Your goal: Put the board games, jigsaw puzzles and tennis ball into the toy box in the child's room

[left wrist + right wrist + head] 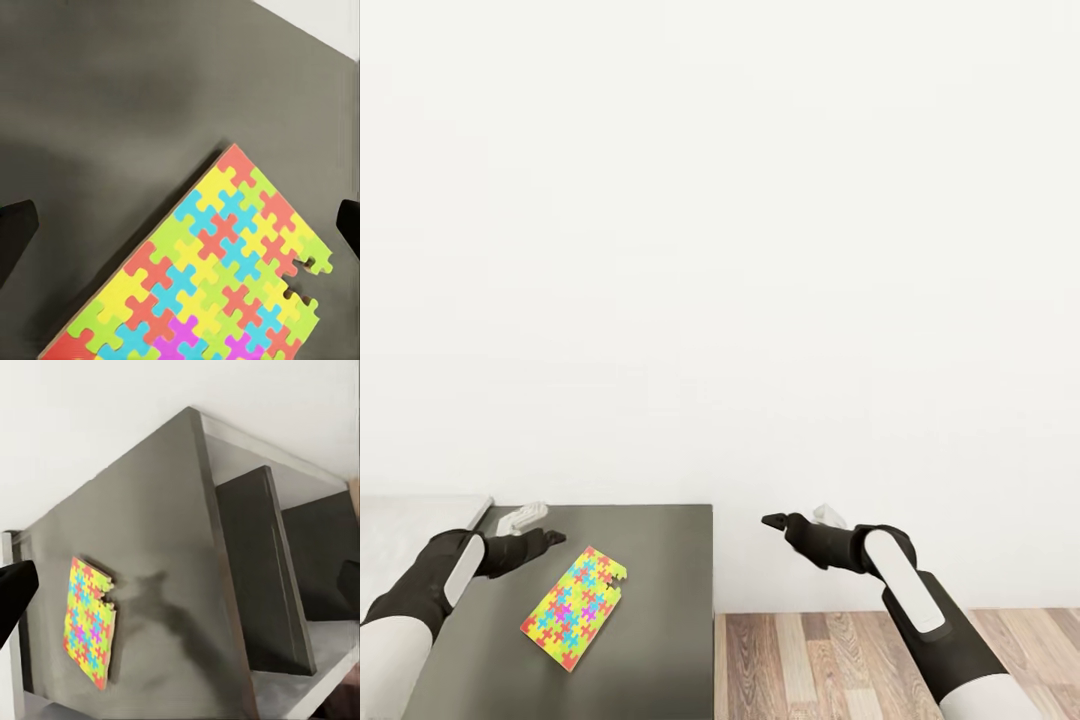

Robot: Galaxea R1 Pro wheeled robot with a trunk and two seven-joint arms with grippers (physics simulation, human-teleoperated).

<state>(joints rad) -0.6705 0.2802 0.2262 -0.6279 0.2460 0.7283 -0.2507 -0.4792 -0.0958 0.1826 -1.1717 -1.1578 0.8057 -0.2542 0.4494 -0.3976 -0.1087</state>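
Observation:
One jigsaw puzzle [575, 608], a flat board of bright multicoloured pieces with a notch at one corner, lies on the dark table [660, 580]. My left gripper [552, 538] hovers just above the table beside the puzzle's far end, open and holding nothing. The left wrist view looks straight down on the puzzle [217, 270], with one fingertip [15, 232] at each side of the picture, wide apart. My right gripper [773, 521] hangs open in the air past the table's right edge, over the floor. From its wrist camera the puzzle [91, 622] is seen across the tabletop [165, 532].
A plain white wall [720, 250] stands behind the table. Wooden floor [810, 660] lies to the right of the table's edge. A pale surface [410, 520] adjoins the table on the left. Dark panels [262, 570] support the table underneath.

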